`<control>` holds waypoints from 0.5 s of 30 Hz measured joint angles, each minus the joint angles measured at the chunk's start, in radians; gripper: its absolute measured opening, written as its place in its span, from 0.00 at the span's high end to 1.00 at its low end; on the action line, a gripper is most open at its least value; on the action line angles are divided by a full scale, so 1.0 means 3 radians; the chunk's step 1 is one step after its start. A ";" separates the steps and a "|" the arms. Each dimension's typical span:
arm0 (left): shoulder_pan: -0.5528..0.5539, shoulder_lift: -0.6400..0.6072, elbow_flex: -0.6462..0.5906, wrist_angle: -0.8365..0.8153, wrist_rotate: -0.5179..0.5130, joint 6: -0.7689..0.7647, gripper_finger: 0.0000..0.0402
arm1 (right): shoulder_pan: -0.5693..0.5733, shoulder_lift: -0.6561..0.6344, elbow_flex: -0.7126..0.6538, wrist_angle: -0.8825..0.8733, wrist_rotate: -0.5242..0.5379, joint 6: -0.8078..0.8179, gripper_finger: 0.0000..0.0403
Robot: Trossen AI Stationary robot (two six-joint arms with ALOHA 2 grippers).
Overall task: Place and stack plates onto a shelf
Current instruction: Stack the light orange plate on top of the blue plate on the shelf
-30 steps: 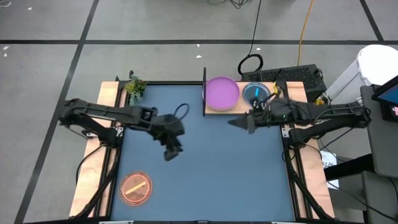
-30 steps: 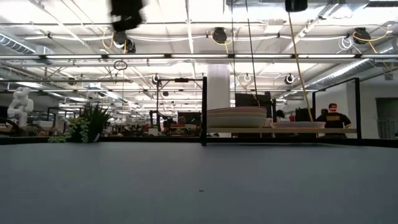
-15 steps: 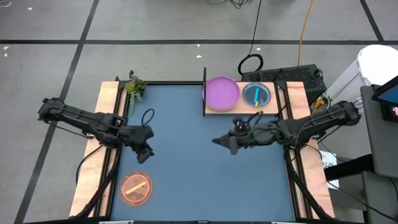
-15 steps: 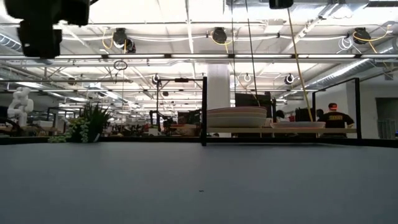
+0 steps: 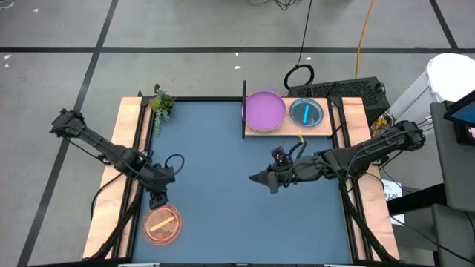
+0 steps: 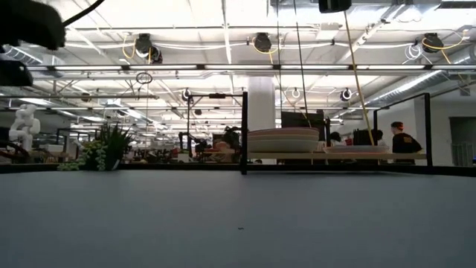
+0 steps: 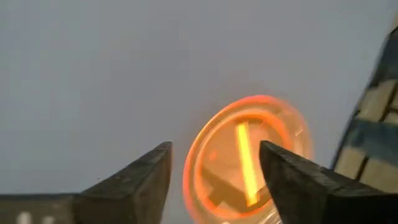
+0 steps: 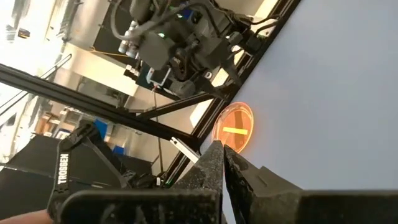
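While the left pincer (image 5: 156,201) hangs with fingers spread and empty just above the small translucent orange dish (image 5: 162,224) near the dark blue surface's (image 5: 223,215) front-left corner, the right pincer (image 5: 261,179) hovers mid-surface, fingers pressed together, holding nothing. The purple round plate (image 5: 265,110) and translucent cyan dish (image 5: 306,113) rest side by side on the light wooden shelf (image 5: 297,130)

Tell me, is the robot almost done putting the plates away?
Nearly. Done: a purple plate tops a stack on the shelf, with a cyan dish beside it. In hand: the left gripper, open, is just above the orange dish, which lies alone on the blue mat. Left: lift that dish and carry it to the shelf. The right gripper waits, shut, over the mat.
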 joint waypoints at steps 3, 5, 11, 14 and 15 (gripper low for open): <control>-0.0148 -0.0009 -0.0073 -0.0035 -0.0018 0.0133 0.32 | 0.0022 -0.0001 0.0000 -0.0006 0.0065 -0.0003 1.00; -0.0253 -0.0005 -0.0147 -0.0018 -0.0082 0.0243 0.31 | 0.0027 -0.0001 0.0000 -0.0016 0.0077 -0.0040 1.00; -0.0507 -0.0006 -0.0364 -0.0002 -0.0239 0.0420 0.36 | 0.0029 -0.0001 0.0000 -0.0022 0.0074 -0.0061 1.00; -0.0593 -0.0006 -0.0447 0.0047 -0.0299 0.0478 0.40 | 0.0029 -0.0001 0.0000 -0.0023 0.0074 -0.0065 1.00; -0.0616 -0.0006 -0.0482 0.0114 -0.0303 0.0499 0.41 | 0.0029 -0.0001 0.0000 -0.0023 0.0074 -0.0064 1.00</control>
